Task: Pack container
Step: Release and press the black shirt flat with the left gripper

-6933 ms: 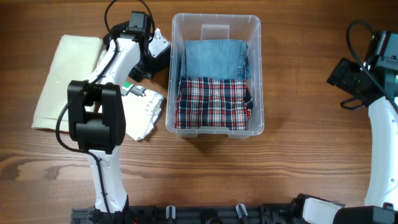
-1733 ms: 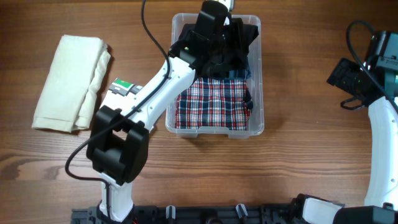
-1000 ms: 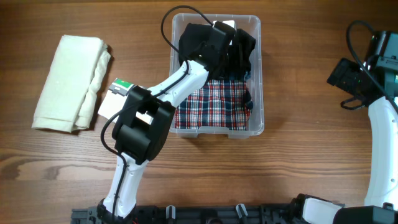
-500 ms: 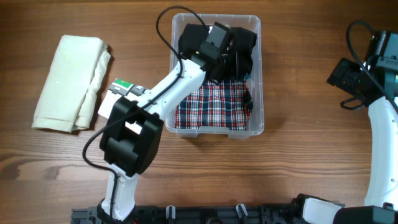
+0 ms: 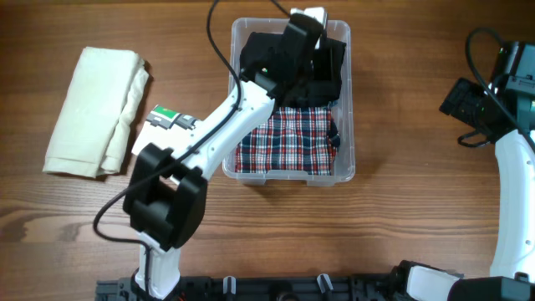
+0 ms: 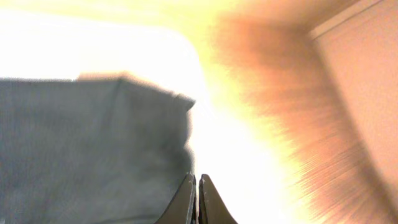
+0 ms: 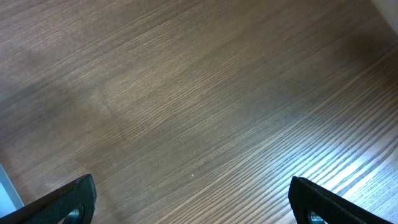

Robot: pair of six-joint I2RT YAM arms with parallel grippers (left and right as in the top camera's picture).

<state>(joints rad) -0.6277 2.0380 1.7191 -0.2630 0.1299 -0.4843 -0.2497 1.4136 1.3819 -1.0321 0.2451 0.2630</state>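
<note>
Table (image 5: 401,209): plain brown wood, takes up pretty much the whole overhead view.
Left arm (image 5: 226,125): base down at 7 o'clock, elbow bent near the front edge, then one long white link stretched diagonally up so the wrist hangs over the far end of the bin.
Right arm (image 5: 512,184): parked at 3 o'clock, standing along the table edge with its black wrist turned inward, well apart from everything else.
Container (image 5: 288,178): clear bin sitting at 12 o'clock, long side running front to back.
Cream cloth (image 5: 92,109): folded, lying on the table at 9 o'clock.
Plaid garment (image 5: 292,142): red and white check, fills the bin's near half.
Black garment (image 5: 328,71): bunched in the bin's far half, partly under the wrist.
White garment (image 5: 153,138): green print, between cloth and bin, partly under the arm.
Left gripper (image 6: 197,198): fingertips pressed together, nothing seen between them, dark fabric just beside; view is blurry.
Right gripper (image 7: 193,196): jaws spread wide over bare wood.
</note>
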